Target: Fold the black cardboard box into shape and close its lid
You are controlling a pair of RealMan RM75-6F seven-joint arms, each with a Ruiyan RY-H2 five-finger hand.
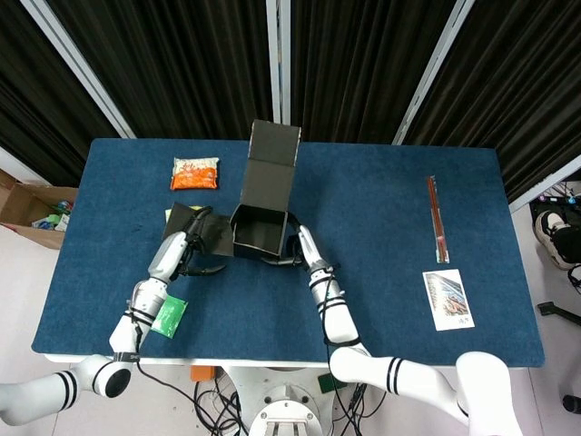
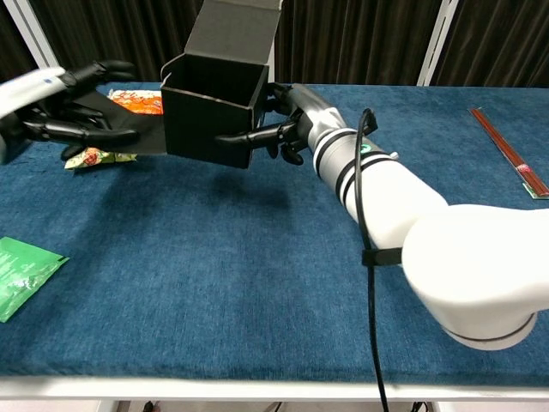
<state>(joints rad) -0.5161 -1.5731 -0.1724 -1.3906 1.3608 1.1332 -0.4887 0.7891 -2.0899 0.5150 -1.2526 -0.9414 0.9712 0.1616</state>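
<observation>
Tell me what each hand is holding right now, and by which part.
Both hold the black cardboard box, lifted off the table: right hand on its right wall, left hand on the side flap spread out to its left.

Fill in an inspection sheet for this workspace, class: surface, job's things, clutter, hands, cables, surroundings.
Surface: table covered in blue cloth.
Job's things: black box lifted off the table and tilted, lid open, one side flap spread out to the left.
Clutter: orange packet, green packet, chopsticks and card.
Hands: left hand on the side flap; right hand grips the box's right wall.
Cables: black cable along the right arm.
Surroundings: black curtains behind; cardboard carton on the floor at left.
</observation>
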